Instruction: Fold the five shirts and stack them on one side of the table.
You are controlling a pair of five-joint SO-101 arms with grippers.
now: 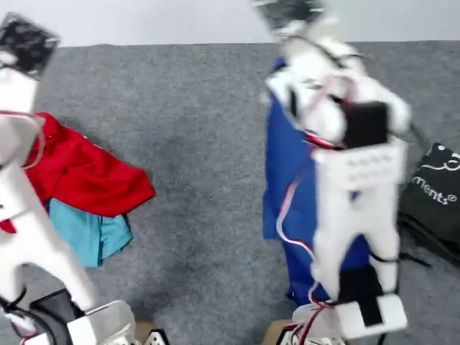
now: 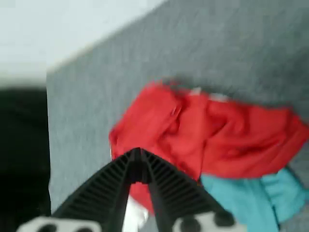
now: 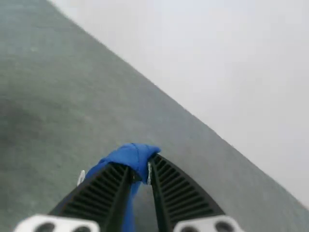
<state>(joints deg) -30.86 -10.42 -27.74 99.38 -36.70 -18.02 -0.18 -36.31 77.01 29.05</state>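
Blue cloth is clenched in the right jaws: the blue shirt point(image 1: 286, 172) is held by a bunched edge and trails below them, its long axis running from the far side of the surface point(image 1: 194, 129) toward the near edge. The left jaws are pressed together over the red shirt point(image 2: 212, 135) (whether cloth is pinched cannot be told), so the left arm is judged nearer that heap. Four shirts are counted: one blue, one red, one teal shirt point(image 2: 251, 198) tucked under the red, and one black shirt point(image 1: 431, 194) on the right arm's side.
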